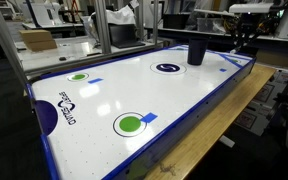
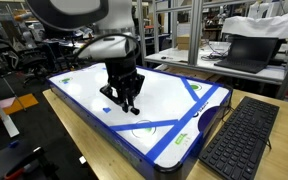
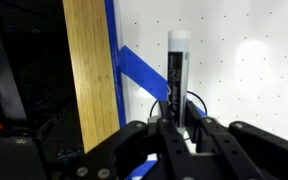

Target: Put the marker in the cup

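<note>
The robot's black pincer [image 3: 181, 128] hung low over the table, pointing down in an exterior view [image 2: 128, 100]. In the wrist view its two fingers [image 3: 164, 135] stood one on each side of the near end of a thin marker with a black body and a white cap [image 3: 178, 65]. The gap between the fingers was small, about as wide as the marker. They held it between them. No words could be read on the marker.

The marker was held up above the big white air hockey table [image 3: 249, 90], near a slanted blue stripe [image 3: 136, 68] and the table's blue edge. A light wooden board [image 3: 89, 70] ran along that edge.

The plain black cup with no handle [image 1: 196, 52] stood upright on the table at the end where the arm was, apart from the pincer. Green round spots [image 1: 102, 124] were printed on the table. A dark printed word [image 1: 66, 100] was too small to read. A black keyboard [image 2: 239, 140] lay beside the table.
</note>
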Robot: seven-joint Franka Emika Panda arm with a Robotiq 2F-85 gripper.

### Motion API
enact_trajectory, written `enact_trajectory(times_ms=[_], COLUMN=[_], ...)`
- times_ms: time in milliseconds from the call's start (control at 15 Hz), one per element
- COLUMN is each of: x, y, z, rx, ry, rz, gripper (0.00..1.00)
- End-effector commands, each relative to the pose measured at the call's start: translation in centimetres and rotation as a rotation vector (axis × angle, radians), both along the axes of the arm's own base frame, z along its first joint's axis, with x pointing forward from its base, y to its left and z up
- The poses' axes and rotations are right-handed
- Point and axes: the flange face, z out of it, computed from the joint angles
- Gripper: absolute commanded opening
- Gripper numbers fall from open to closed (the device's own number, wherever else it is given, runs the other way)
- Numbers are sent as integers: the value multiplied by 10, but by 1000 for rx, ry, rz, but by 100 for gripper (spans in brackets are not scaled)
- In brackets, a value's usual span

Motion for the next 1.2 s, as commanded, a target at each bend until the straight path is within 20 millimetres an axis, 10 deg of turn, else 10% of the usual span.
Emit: enact_trajectory(times_ms=[0,533,1133], x=[-2,3,7], y=[9,60,83], z=[45,145,176], rx=[-48,-260,-415], ry=[6,-113,-172], rz=[-76,-213,-259], gripper=[5,5,5])
